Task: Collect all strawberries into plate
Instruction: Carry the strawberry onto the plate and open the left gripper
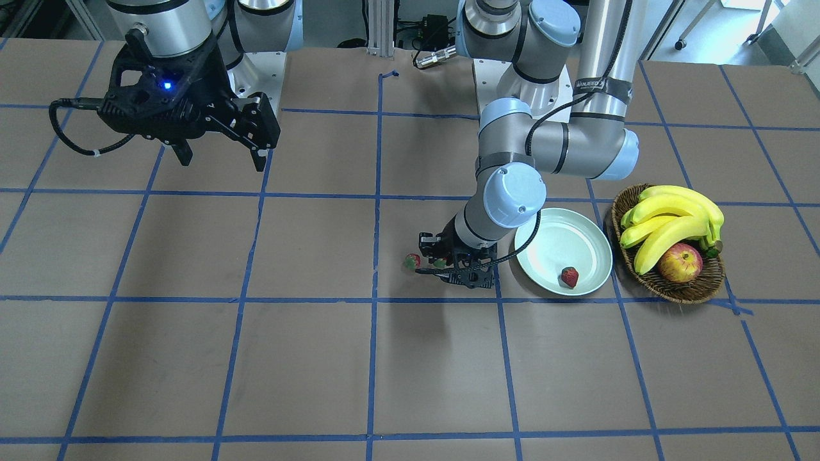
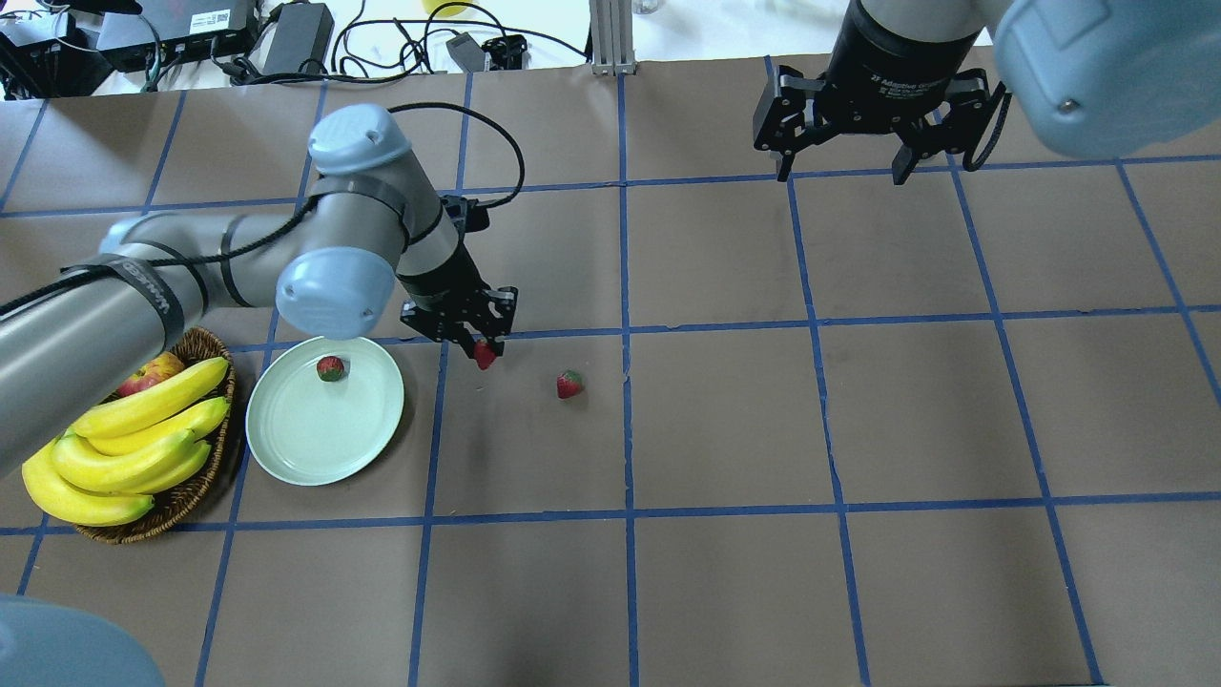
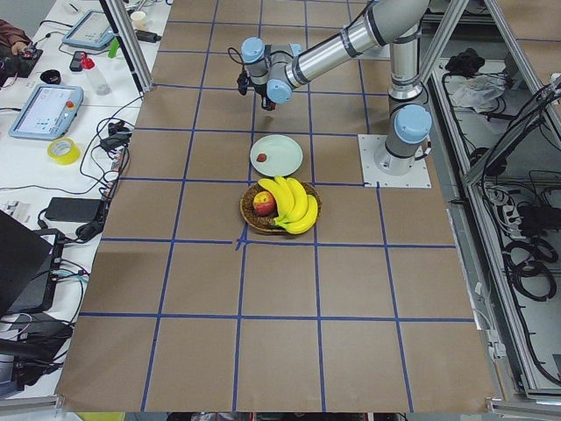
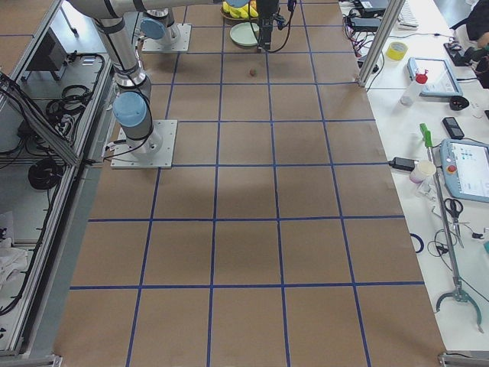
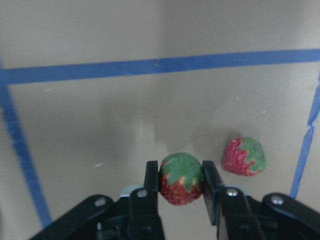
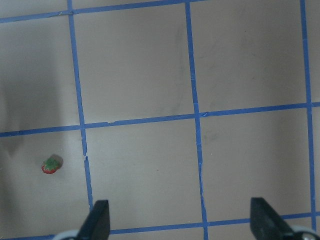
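My left gripper [image 2: 484, 349] is shut on a strawberry [image 5: 181, 178] [image 2: 485, 356] and holds it just right of the pale mint-green plate [image 2: 305, 448], low over the table. A second strawberry [image 2: 330, 368] [image 1: 569, 276] lies inside the plate. A third strawberry [image 2: 569, 384] [image 5: 243, 156] [image 1: 412, 260] [image 6: 51, 165] lies on the table to the right of my left gripper. My right gripper [image 2: 839, 175] [image 6: 182, 227] is open and empty, high over the far right of the table.
A brown wicker basket [image 2: 205, 482] with bananas [image 2: 124, 448] and a red-yellow apple [image 1: 680, 263] stands just left of the plate. Blue tape lines grid the brown table. Cables and boxes lie beyond the far edge.
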`<state>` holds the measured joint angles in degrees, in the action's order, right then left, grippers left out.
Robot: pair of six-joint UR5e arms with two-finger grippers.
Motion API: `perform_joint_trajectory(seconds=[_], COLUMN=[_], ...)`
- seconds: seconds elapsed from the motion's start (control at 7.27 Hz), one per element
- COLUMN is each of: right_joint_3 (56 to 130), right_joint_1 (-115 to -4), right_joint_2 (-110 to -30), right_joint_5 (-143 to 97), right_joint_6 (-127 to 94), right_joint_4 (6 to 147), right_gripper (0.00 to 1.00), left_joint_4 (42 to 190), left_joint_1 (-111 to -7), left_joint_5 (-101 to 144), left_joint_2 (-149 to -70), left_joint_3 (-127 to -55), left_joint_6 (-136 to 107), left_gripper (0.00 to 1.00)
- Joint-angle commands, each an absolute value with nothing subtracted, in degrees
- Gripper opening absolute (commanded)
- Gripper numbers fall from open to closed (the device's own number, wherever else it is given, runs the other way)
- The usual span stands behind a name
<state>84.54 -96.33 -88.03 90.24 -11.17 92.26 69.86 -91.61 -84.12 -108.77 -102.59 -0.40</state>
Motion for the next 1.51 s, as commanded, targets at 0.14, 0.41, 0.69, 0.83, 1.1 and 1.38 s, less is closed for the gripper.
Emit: perform_joint_trajectory(seconds=[0.14,0.41,0.69,0.83,1.1,1.38], right_joint_3=[82.3,80.5,79.1,79.3,79.5,79.8], right_joint_1=[-96.5,-96.5,-96.5,-96.6,-96.6,-97.8], right_joint_2=[-88.3,-88.3,-87.9,-87.3,-86.5,-86.3], right_joint_5=[90.4,90.4,89.9,90.3,89.7,90.2], right_joint_6=[-11.2,-11.1,-11.2,-11.1,-11.2,-11.8], right_joint_4=[91.6,87.8,87.4,85.4,86.0,86.6], right_gripper=[1.00,1.00,1.00,1.00,1.00,1.00], left_joint_4=[80.3,78.2,76.3,76.3,76.0,75.9], left_joint_1=[-78.0,-76.3,-74.6,-74.2,-74.4,-75.1], left_joint_5=[-92.9,-92.9,-93.8,-93.8,-93.0,-90.8], left_joint_2=[-106.8,-108.0,-107.9,-108.0,-107.5,-107.1], left_joint_3=[-100.4,-105.9,-107.9,-107.9,-107.3,-105.1], left_joint_6=[11.6,12.1,12.3,12.3,11.7,11.4], left_gripper=[0.00,0.00,0.00,0.15,1.00,1.00])
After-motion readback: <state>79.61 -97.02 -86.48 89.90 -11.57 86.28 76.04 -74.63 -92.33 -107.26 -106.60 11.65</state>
